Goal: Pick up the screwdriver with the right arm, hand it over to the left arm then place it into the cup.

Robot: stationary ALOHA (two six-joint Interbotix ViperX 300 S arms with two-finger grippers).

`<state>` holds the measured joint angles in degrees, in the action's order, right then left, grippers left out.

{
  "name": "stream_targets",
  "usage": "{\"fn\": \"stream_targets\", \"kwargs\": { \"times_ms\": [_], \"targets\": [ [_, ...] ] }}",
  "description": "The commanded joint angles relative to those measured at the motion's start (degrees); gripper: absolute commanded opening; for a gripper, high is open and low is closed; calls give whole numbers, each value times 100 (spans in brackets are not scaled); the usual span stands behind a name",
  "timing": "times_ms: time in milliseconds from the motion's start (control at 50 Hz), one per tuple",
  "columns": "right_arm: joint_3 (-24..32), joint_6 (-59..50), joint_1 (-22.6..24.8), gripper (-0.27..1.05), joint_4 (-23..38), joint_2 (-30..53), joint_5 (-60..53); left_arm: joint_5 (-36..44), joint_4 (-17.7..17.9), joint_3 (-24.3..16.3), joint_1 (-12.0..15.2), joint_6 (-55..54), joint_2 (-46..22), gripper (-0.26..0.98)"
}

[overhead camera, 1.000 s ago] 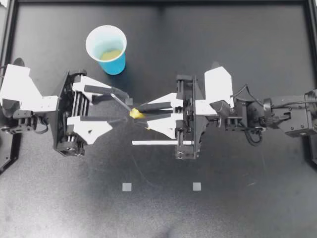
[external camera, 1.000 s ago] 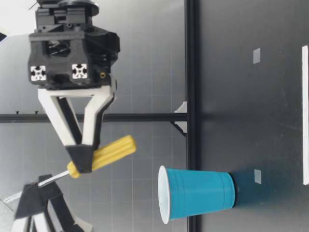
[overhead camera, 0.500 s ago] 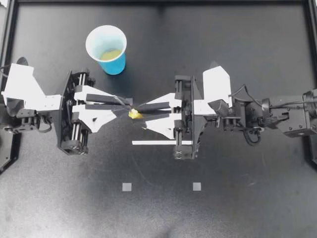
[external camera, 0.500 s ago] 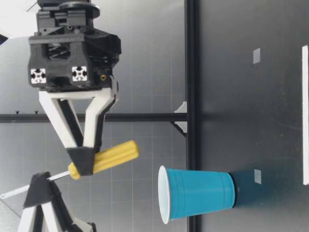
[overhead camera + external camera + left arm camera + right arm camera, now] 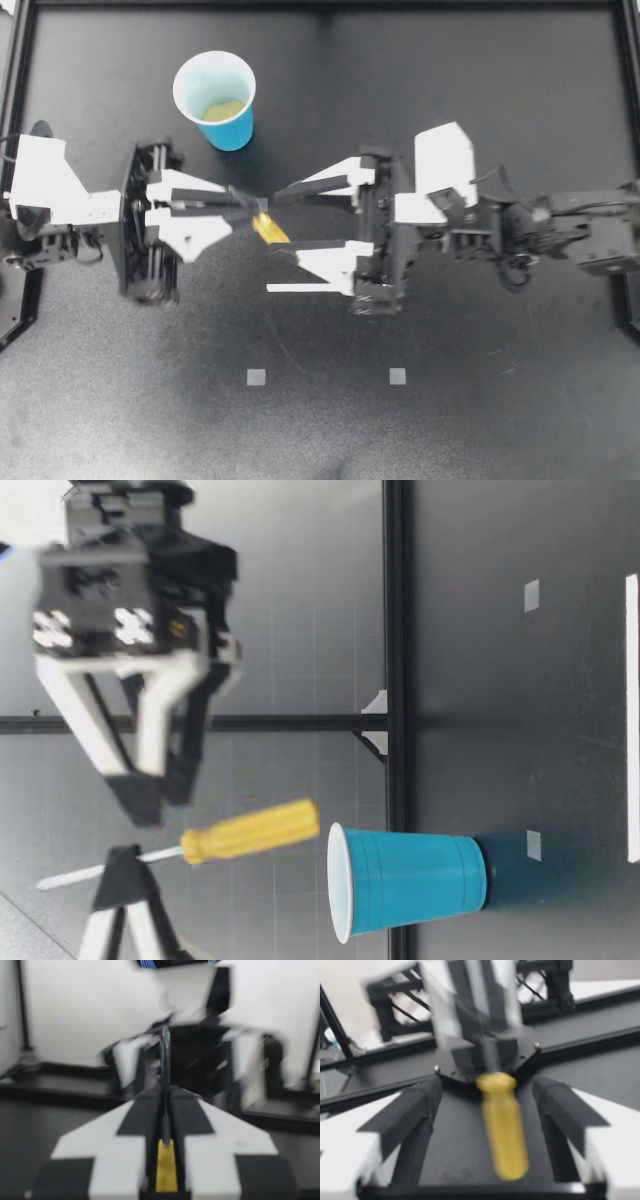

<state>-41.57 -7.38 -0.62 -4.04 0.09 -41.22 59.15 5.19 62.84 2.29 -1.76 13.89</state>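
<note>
Above the table centre, the left gripper pinches the screwdriver by its shaft. The right gripper has its 2 fingers spread, clear of the yellow handle. The cup stands near.

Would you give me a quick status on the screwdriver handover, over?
Left gripper shut on screwdriver shaft. Right gripper open, handle free between its fingers. Cup upright, nothing blocking the way.
</note>
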Motion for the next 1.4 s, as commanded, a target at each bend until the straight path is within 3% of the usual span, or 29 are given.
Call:
{"fn": "stream_targets", "kwargs": {
  "times_ms": [0, 240, 400, 680, 1020, 1140, 1380],
  "targets": [
    [-62, 0, -44, 72, -18, -431, -70, 9, 255, -9, 132, 237, 167, 7],
    [-545, 0, -44, 72, -26, -1107, -237, 9, 1151, 26, 703, 1274, 176, 7],
    [-800, 0, -44, 72, -26, -1327, -431, 9, 1477, 53, 1160, 1723, 105, 7],
    [-896, -9, -44, 72, -26, -1345, -448, 18, 1547, 114, 1846, 1837, -193, 7],
    [-896, -26, -44, 72, -9, -1336, -448, 62, 1679, -26, 2083, 1696, -703, 9],
    [-896, -35, -35, 72, 0, -1345, -448, 79, 1705, -79, 2083, 1705, -809, 20],
    [-896, -44, -35, 72, 0, -1354, -448, 0, 1705, -123, 2083, 1687, -826, 59]
  ]
}}
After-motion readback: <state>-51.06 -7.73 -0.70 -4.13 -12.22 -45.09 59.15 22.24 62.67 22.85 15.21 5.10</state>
